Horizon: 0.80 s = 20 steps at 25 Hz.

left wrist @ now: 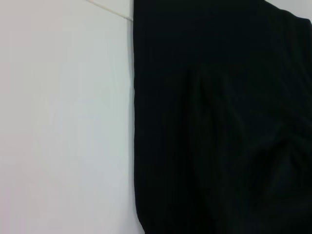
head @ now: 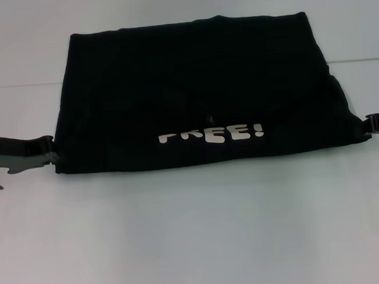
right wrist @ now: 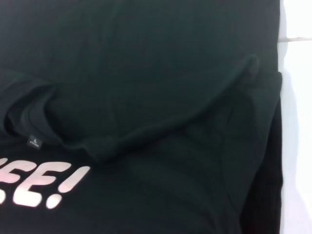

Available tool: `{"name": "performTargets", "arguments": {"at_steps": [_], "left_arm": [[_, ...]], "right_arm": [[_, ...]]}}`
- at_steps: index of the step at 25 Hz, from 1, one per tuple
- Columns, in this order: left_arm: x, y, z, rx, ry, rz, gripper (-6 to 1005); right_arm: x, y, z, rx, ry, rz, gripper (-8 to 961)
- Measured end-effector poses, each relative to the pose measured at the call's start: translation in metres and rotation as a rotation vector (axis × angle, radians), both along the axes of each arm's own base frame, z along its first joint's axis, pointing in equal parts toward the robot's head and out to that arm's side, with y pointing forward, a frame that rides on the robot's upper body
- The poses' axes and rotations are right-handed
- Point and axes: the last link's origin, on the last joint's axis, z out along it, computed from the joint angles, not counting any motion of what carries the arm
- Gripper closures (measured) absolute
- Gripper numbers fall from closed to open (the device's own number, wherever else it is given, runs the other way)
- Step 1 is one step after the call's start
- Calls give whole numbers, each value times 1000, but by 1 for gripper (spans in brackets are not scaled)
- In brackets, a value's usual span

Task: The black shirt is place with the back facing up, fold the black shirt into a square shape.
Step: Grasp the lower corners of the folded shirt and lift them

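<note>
The left hand point(head: 50, 153) is seen at the left near corner of the black shirt point(head: 192, 83), its fingers apparently pinched on the fabric edge; the right hand point(head: 368, 124) is set likewise at the right near corner, also pinched on the fabric edge. The shirt lies on the white worktop point(head: 196, 232), folded into a wide rectangle with the "FREE!" lettering point(head: 212, 135) showing near the front edge. If the corners are drawn unevenly, the layers may be skewed and a lopsided fold produced; a weak pinch may let the cloth slip.
</note>
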Motion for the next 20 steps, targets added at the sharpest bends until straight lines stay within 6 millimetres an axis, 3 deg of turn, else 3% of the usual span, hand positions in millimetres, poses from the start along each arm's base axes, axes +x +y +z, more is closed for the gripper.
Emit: {"name": "performTargets", "arguments": {"at_steps": [9, 20], "left_arm": [[24, -22, -3, -220, -63, -90, 948], [34, -80, -6, -590, -105, -153, 942]], "right_arm": [[-3, -17, 8, -147, 35, -23, 917], [6, -81, 27, -398, 116, -94, 917]]}}
